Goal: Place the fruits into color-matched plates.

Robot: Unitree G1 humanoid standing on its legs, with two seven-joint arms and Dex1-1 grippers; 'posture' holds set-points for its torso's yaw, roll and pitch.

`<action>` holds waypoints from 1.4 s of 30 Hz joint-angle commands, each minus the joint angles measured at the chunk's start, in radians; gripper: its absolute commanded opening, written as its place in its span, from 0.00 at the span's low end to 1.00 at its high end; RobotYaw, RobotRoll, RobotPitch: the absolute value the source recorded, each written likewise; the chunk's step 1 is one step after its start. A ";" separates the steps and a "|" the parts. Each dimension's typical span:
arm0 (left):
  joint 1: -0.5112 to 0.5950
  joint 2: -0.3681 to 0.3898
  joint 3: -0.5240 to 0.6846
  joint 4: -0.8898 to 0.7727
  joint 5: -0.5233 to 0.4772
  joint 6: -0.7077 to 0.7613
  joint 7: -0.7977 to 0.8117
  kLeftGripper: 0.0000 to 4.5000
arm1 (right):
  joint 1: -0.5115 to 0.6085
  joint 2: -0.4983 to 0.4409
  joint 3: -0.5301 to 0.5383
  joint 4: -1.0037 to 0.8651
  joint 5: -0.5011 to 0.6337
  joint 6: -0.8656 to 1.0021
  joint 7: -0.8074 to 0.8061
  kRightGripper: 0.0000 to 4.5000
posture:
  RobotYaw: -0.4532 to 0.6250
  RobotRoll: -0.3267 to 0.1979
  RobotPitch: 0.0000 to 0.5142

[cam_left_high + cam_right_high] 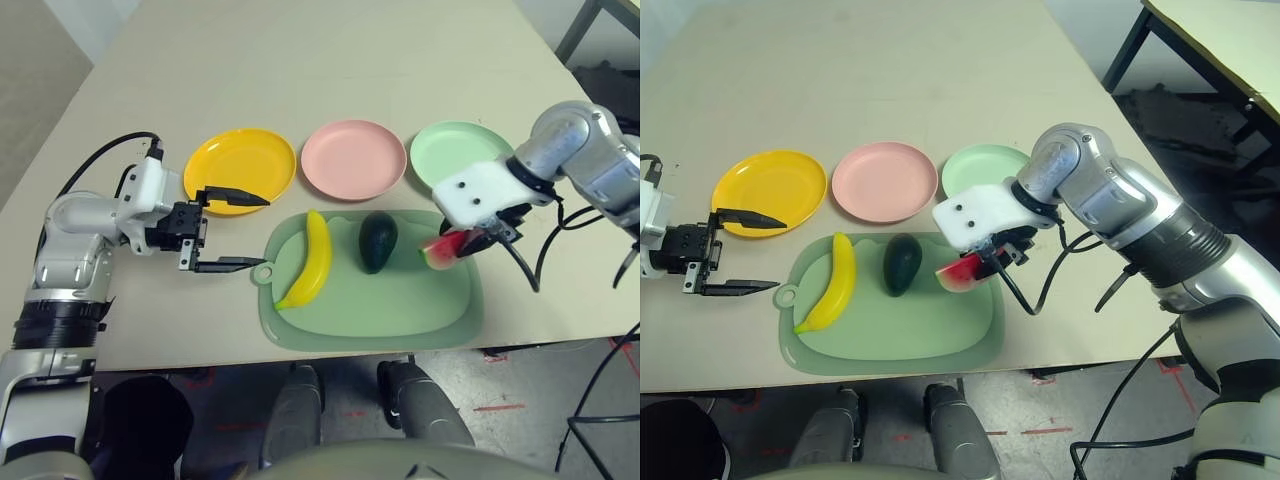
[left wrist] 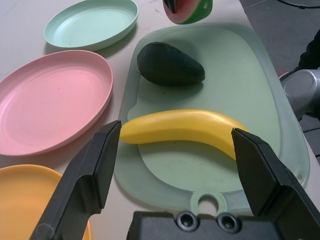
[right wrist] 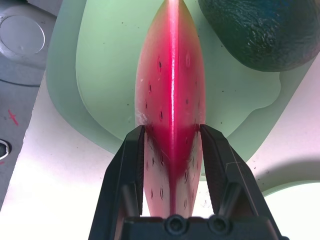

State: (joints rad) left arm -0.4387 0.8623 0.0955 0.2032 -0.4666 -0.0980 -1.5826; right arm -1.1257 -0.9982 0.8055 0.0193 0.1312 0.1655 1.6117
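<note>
My right gripper (image 3: pixel 170 137) is shut on the red watermelon wedge (image 1: pixel 445 248), held just above the right end of the pale green cutting board (image 1: pixel 400 310). The yellow banana (image 1: pixel 310 258) and the dark green avocado (image 1: pixel 378 240) lie on the board. Behind the board stand the yellow plate (image 1: pixel 240 168), the pink plate (image 1: pixel 353 158) and the mint green plate (image 1: pixel 455 150), all bare. At the board's left end my left gripper (image 1: pixel 243 232) stands open, its fingers pointing toward the banana (image 2: pixel 185 127) with nothing between them.
The board has a small handle loop (image 1: pixel 263 272) at its left end, close to my left fingertips. Bare table stretches behind the plates. Another table's leg (image 1: pixel 1135 45) stands off to the far right, and cables hang from my right arm.
</note>
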 commanded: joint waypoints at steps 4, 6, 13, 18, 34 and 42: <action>0.000 -0.001 -0.003 -0.014 -0.007 0.015 -0.007 1.00 | -0.004 -0.005 0.011 -0.022 0.011 0.010 0.003 0.38 | 0.40 0.62 0.38; -0.001 -0.002 -0.002 -0.016 -0.009 0.019 -0.005 1.00 | 0.000 -0.007 0.011 -0.031 0.015 0.016 0.003 0.38 | 0.40 0.62 0.38; 0.003 -0.001 0.000 -0.026 0.011 0.050 0.051 1.00 | -0.056 0.063 -0.033 0.103 -0.028 0.000 0.003 0.38 | 0.40 0.62 0.38; 0.004 0.004 0.001 -0.037 0.010 0.092 0.091 1.00 | -0.150 0.152 -0.066 0.353 -0.126 -0.093 0.003 0.38 | 0.41 0.62 0.36; -0.023 0.001 -0.046 -0.146 0.119 0.282 0.327 1.00 | -0.418 0.501 -0.199 0.952 -0.277 -0.280 -0.154 0.38 | 0.42 0.62 0.36; -0.071 -0.026 -0.067 -0.289 0.163 0.479 0.524 1.00 | -0.501 0.718 -0.273 1.198 -0.352 -0.352 -0.320 0.38 | 0.43 0.62 0.36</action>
State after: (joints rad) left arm -0.5057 0.8395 0.0442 -0.0489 -0.3167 0.3391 -1.0879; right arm -1.6022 -0.3011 0.5615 1.1893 -0.2040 -0.1743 1.3207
